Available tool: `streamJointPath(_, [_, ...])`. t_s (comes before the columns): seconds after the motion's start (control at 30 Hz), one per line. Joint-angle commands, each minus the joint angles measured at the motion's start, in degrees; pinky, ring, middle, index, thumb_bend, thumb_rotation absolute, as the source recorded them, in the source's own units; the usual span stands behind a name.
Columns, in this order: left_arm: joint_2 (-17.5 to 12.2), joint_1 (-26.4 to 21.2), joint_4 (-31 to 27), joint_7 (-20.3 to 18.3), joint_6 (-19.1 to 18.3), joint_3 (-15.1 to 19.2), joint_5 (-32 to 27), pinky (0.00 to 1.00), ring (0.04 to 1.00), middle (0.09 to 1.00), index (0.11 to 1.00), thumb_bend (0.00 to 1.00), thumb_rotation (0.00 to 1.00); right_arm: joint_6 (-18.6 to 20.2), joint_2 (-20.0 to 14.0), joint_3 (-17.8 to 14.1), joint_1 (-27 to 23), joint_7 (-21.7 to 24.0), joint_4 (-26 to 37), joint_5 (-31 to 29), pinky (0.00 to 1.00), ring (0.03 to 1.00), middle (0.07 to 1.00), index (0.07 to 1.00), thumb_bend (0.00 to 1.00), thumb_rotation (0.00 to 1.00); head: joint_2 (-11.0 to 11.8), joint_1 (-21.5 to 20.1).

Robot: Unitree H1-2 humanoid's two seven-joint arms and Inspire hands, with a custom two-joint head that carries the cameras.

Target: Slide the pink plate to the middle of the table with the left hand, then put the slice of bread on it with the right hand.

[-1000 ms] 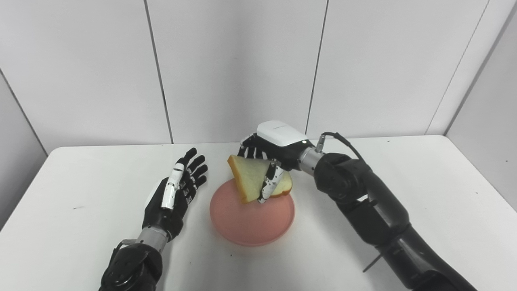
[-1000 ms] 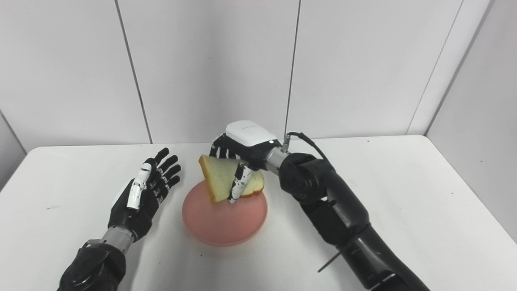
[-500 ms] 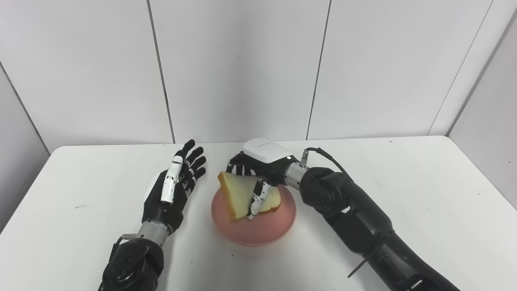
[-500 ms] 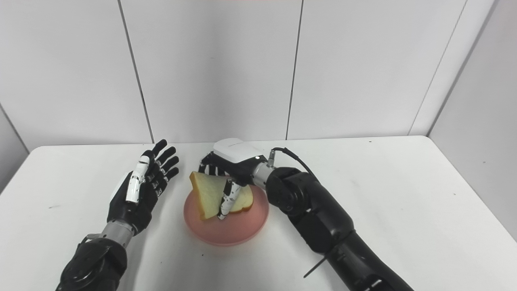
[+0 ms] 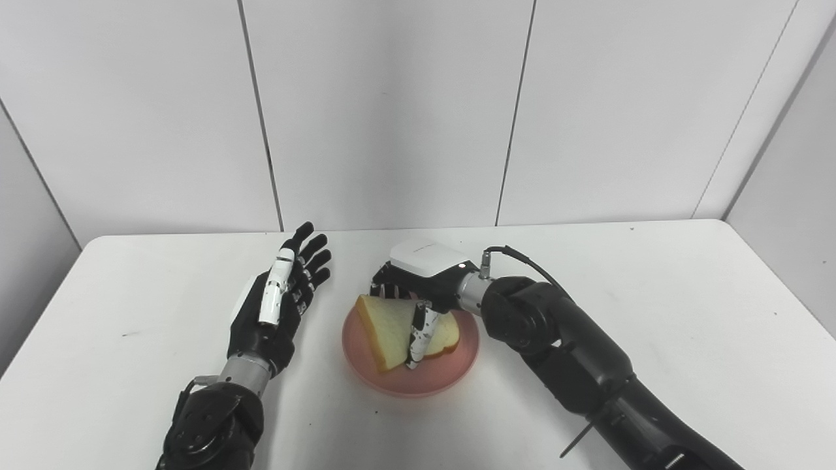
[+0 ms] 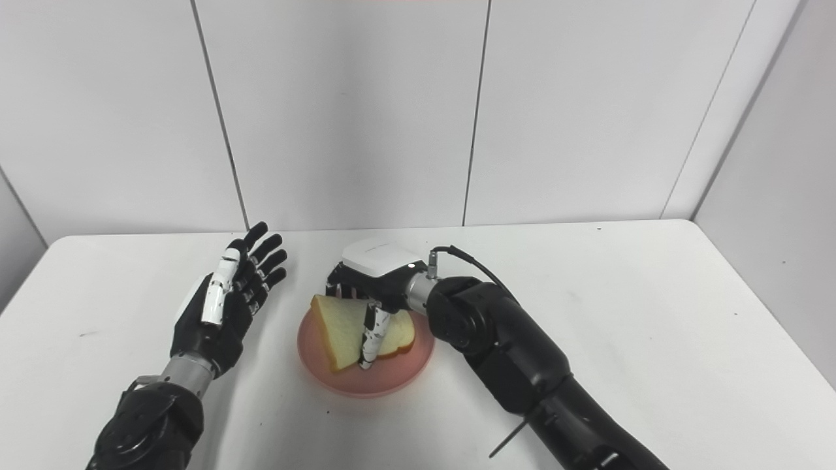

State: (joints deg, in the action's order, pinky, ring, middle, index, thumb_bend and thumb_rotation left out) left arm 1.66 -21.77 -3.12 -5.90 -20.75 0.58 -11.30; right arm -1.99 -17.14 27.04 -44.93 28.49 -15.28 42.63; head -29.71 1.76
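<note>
The pink plate (image 5: 439,376) sits near the middle of the white table (image 5: 653,300). My right hand (image 5: 421,277) is shut on the slice of bread (image 5: 390,329); its thumb crosses the front of the slice. The bread is tilted and low over the plate; its lower edge looks to be touching the plate. It also shows in the right eye view (image 6: 339,329). My left hand (image 5: 277,303) is open and empty, fingers spread, just left of the plate and apart from it.
The table's back edge meets a white panelled wall (image 5: 392,111). A cable (image 5: 522,258) loops off my right wrist. Bare table surface lies to the far left and right of the plate.
My right hand has lowered the bread from above the plate down onto it and shifted slightly left. The left hand has barely moved. The camera shifted a little.
</note>
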Motion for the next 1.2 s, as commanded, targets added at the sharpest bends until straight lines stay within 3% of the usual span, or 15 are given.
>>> streamJointPath(0.0, [0.3,-2.8,-2.3,-0.1,0.6,0.0,-0.7,0.94,0.937,0.935,0.932,0.39,1.0,1.7,-0.4,-0.6,-1.8,0.0,2.2,0.2,0.39,0.392,0.495,0.528,0.52,0.0,0.0,0.0])
streamJointPath(0.2, [0.3,-2.8,-2.9,0.0,0.0,0.1,-0.6,0.94,0.934,0.935,0.931,0.38,1.0,3.6,-0.2,-0.7,-1.7,1.9,3.6,0.9,0.41,0.396,0.501,0.535,0.51,0.0,-0.5,0.1])
streamJointPath(0.23, [0.4,-2.8,-2.9,0.1,-0.1,0.2,-0.7,0.94,0.933,0.934,0.93,0.38,1.0,4.5,-0.2,-0.6,-1.8,3.2,4.0,0.8,0.46,0.486,0.57,0.516,0.52,0.07,-0.5,0.1])
streamJointPath(0.27, [0.4,-2.9,-3.0,0.1,-0.2,0.2,-0.7,0.94,0.933,0.934,0.93,0.38,1.0,5.5,-0.3,-0.4,-1.9,4.6,4.5,0.9,0.47,0.505,0.584,0.512,0.52,0.08,-0.5,0.1])
streamJointPath(0.3, [0.3,-2.9,-3.0,-0.1,-0.2,0.1,-0.7,0.94,0.933,0.934,0.93,0.38,1.0,6.7,-0.4,-0.2,-2.0,6.0,5.0,1.0,0.51,0.57,0.634,0.608,0.64,0.12,-0.5,0.1])
streamJointPath(0.37, [0.2,-2.9,-3.1,-0.1,-0.2,0.1,-0.7,0.95,0.936,0.936,0.93,0.38,1.0,8.8,-0.5,0.0,-2.1,8.3,6.3,1.8,0.65,0.761,0.793,0.801,0.82,0.29,-0.5,0.1])
streamJointPath(0.6, [0.0,-2.9,-3.3,-0.5,0.1,0.1,-0.9,0.95,0.939,0.94,0.938,0.38,1.0,11.9,-1.6,0.0,-3.7,14.3,10.2,1.1,0.93,0.98,0.991,0.989,0.99,0.5,-0.6,0.0])
streamJointPath(0.87, [-0.1,-2.9,-3.4,-0.5,0.0,0.1,-0.8,0.96,0.94,0.94,0.938,0.39,1.0,13.6,-2.6,0.2,-4.6,18.2,14.1,1.8,1.0,1.0,1.0,1.0,1.0,0.53,-0.6,-0.1])
streamJointPath(1.17, [-0.1,-2.7,-3.5,-0.5,0.0,0.0,-0.8,0.95,0.939,0.939,0.936,0.38,1.0,14.9,-3.9,-1.2,-5.2,19.6,18.7,1.1,1.0,1.0,1.0,1.0,1.0,0.43,-0.4,-0.2])
